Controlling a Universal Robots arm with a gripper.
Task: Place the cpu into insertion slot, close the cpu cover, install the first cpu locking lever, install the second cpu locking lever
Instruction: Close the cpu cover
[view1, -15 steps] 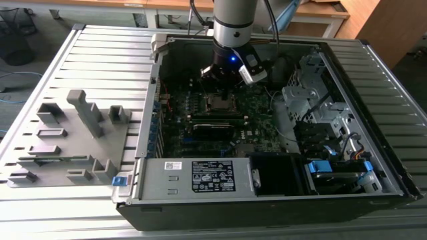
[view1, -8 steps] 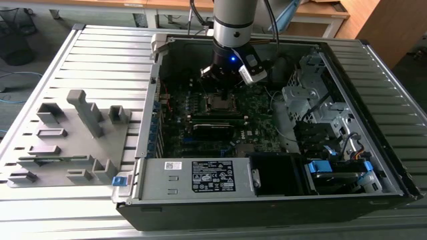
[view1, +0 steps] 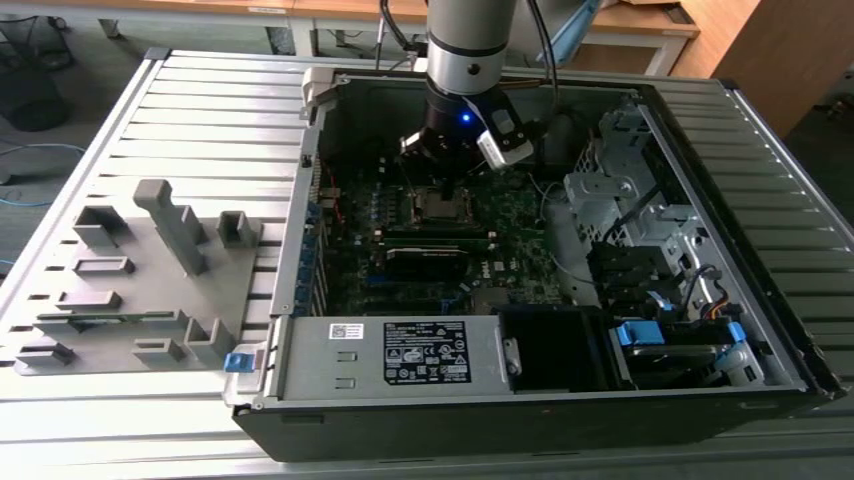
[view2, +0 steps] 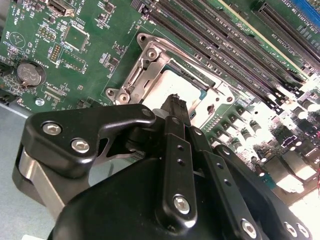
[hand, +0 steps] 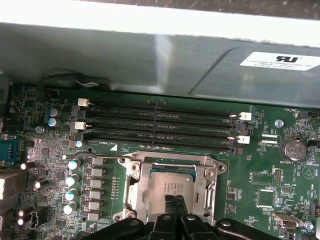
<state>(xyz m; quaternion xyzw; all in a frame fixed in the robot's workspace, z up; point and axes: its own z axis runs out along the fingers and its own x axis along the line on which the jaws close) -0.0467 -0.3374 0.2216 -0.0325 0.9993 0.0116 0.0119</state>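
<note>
The cpu (hand: 167, 181) lies flat in the insertion slot (view2: 187, 72) on the motherboard, its dull silver top showing through the square window of the cpu cover (hand: 137, 185), which lies down around it. The gripper (hand: 175, 201) stands right over the chip with its two black fingers pressed together and nothing visible between them. I cannot tell whether the tips touch the metal.

The second wrist view looks past the gripper (view2: 175, 100) and its bolted black linkages, with the cpu (view2: 176, 86) just beyond the tips and the coin cell battery (view2: 30, 74) off to one side. The first wrist view shows a thin locking lever (hand: 102, 155) lying along the board beside the cover, and whether it is latched is unclear. Past it run four empty memory slots (hand: 160, 125) and a row of capacitors (hand: 74, 179).

The exterior view takes in the open computer case (view1: 287, 250) on a slatted table (view1: 200, 110). There the gripper (view1: 445, 175) reaches down inside, the power supply (view1: 400, 355) sits at the near edge, and a grey parts fixture (view1: 134, 290) lies to the exterior view's left.
</note>
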